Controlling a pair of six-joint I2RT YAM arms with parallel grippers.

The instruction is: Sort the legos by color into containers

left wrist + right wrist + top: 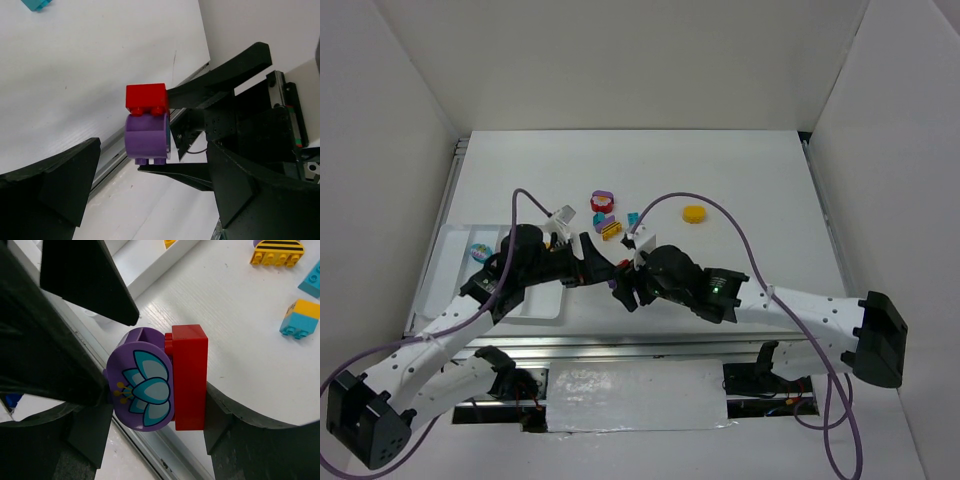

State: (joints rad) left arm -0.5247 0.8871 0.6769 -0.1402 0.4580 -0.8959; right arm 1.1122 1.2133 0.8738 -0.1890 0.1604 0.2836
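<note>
A purple rounded lego with a lotus print point(142, 387) is stuck to a red lego point(190, 377). My right gripper point(155, 412) is shut on this pair, one finger on each outer face, holding it above the table's near edge. From the left wrist, the red lego point(146, 97) sits on top of the purple one point(146, 137), straight ahead of my left gripper point(154, 167), whose fingers point(55, 187) stand wide open and touch nothing. From above, the left gripper point(588, 262) and right gripper point(623, 288) meet tip to tip, hiding the pair. The containers are compartments of a white tray point(450, 240).
Loose legos lie behind the grippers: a purple-red one point(603, 203), a yellow striped one point(610, 228), a teal one point(633, 218) and a yellow round one point(694, 213). A teal piece point(478, 250) lies in the tray. Metal rails point(650, 345) run along the near edge.
</note>
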